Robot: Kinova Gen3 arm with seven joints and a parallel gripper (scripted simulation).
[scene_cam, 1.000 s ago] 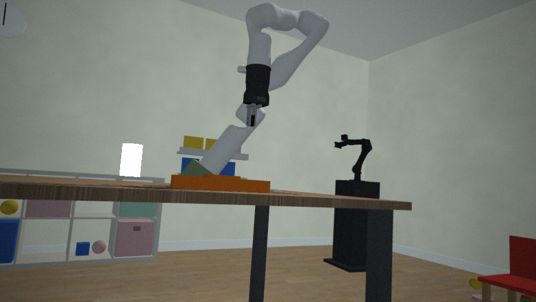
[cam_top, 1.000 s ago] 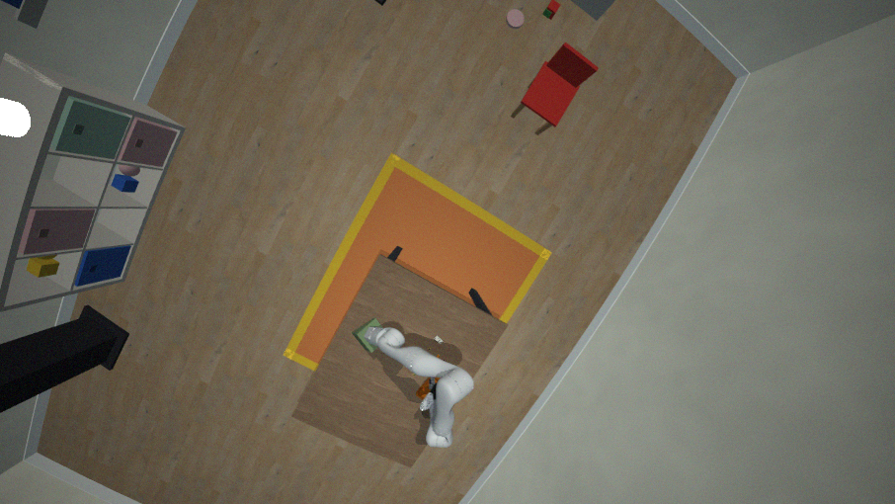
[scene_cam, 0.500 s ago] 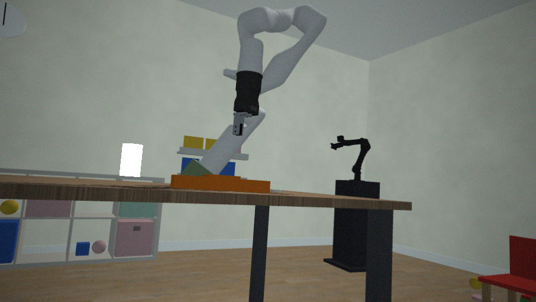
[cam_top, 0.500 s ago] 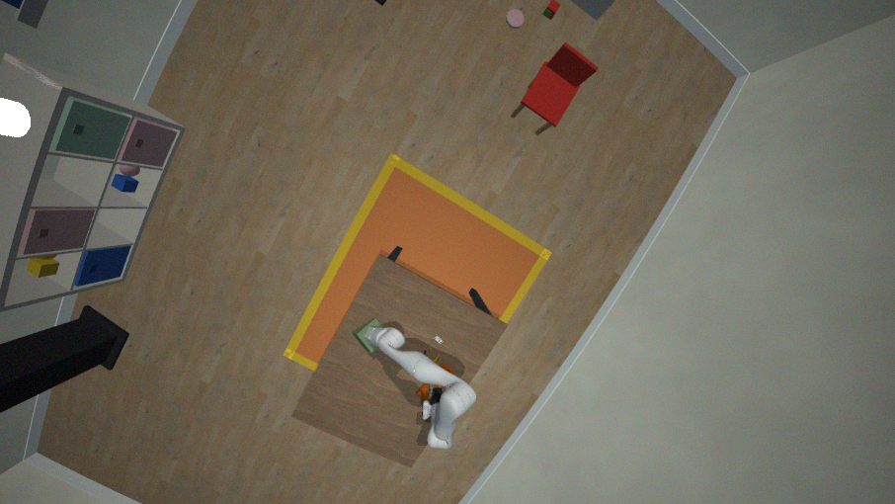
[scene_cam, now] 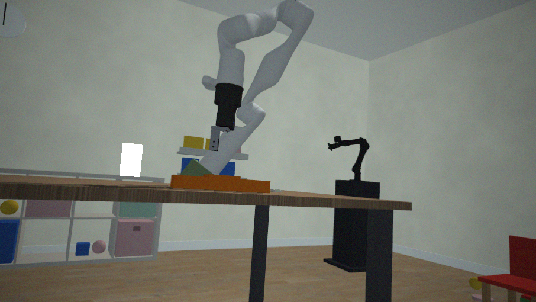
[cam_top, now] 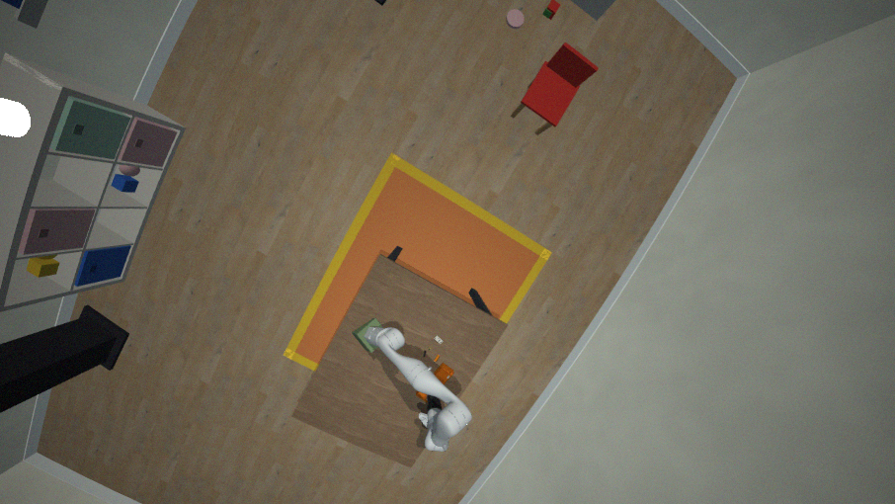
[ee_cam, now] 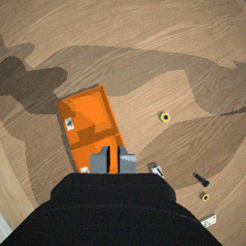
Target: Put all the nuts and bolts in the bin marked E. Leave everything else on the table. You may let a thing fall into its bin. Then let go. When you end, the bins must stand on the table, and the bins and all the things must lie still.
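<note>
The pincer (ee_cam: 111, 160) points straight down with its two grey fingers drawn almost together. Only a narrow gap shows between them and nothing but the orange bin can be seen in it, so I judge it slightly open and holding nothing. It hangs well above the surface (ee_cam: 160, 44), over the near end of the orange bins (ee_cam: 89, 123).

The bins are two shallow trays set end to end, each with a small white label. The letters are too small to read, so I cannot tell which one is E. No hardware shows inside either tray.

To the right of the bins the parts lie loose on the wood. One yellow nut (ee_cam: 165, 116) sits apart from the rest. A black bolt (ee_cam: 201, 179) lies farther off, with a second yellow nut (ee_cam: 205, 197) just beside it. A small white tile (ee_cam: 209, 222) and a small pale piece (ee_cam: 156, 169) lie nearby and should stay put.

By this view the sorting has hardly begun: both nuts and the bolt are yet to be binned.
</note>
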